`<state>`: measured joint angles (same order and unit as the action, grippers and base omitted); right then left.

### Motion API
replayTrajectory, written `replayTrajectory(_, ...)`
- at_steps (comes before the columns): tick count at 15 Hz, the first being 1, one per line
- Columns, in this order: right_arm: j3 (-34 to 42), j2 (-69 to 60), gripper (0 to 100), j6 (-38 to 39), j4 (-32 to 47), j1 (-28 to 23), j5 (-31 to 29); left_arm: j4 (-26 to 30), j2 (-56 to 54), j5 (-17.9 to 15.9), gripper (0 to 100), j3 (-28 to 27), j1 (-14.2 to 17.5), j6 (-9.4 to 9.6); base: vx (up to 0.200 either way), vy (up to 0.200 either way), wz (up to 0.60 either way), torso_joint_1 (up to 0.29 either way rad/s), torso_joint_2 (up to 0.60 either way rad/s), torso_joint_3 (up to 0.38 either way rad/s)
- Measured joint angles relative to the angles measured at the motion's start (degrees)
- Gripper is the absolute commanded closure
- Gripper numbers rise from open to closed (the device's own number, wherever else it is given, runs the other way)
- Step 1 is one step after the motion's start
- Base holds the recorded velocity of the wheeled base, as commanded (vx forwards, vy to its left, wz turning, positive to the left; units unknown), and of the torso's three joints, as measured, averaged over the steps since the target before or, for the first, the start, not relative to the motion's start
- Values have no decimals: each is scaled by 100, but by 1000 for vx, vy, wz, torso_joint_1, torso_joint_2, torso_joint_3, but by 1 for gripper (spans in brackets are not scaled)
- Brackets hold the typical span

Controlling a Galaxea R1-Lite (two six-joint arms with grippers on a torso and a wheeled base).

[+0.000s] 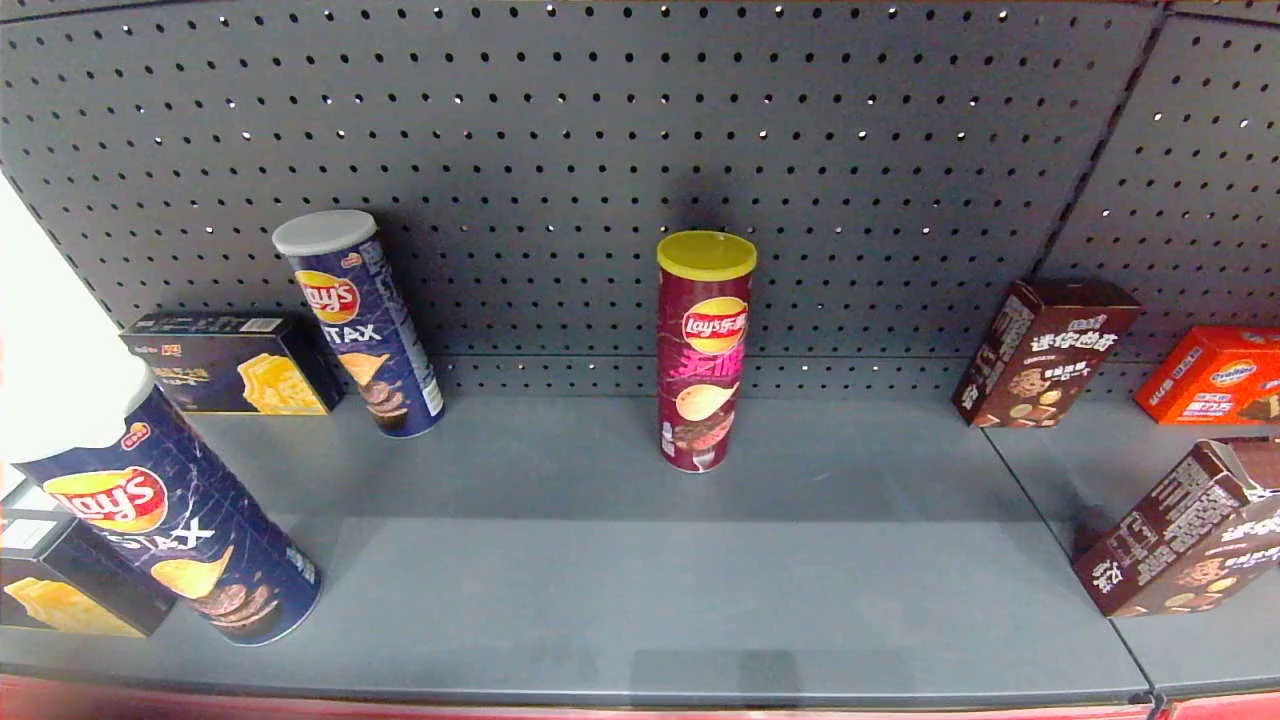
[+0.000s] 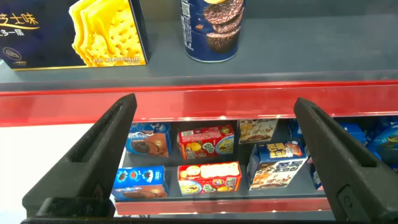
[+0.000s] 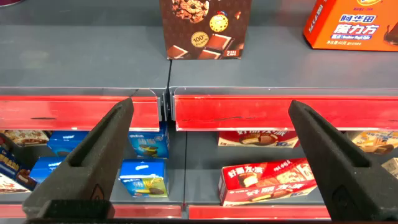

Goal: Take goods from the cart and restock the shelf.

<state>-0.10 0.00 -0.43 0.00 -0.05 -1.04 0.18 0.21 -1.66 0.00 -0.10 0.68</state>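
the shelf (image 1: 640, 560) is seen with a maroon chip can (image 1: 703, 352) stood upright near its middle, close to the pegboard back (image 1: 640, 150). to the left of the maroon chip can a blue chip can (image 1: 360, 320) is stood, and just beyond that a dark cracker box (image 1: 235, 362) is set. further left of the maroon chip can and nearer the front edge, a second blue can (image 1: 165, 500) is placed just beside another cracker box (image 1: 60, 590). well apart to the right of the maroon chip can a brown biscuit box (image 1: 1045, 352) is stood, with an orange box (image 1: 1215, 375) beyond it and a second brown box (image 1: 1185, 540) nearer the front. the left gripper (image 2: 211, 162) is held with its fingers spread wide and nothing between them, facing the red front rail (image 2: 217, 102). the right gripper (image 3: 211, 162) is likewise spread and empty.
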Motion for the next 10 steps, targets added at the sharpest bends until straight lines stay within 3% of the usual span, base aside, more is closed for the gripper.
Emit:
replayTrajectory(6,0,0,0,0,0,5,-2,-2,0,0,0,0,0,0,0,0,0,0,0,0)
replayTrajectory(10,0,0,0,10,0,-2,-9,4,0,-6,0,0,0,5,0,0,600,2,-2,9)
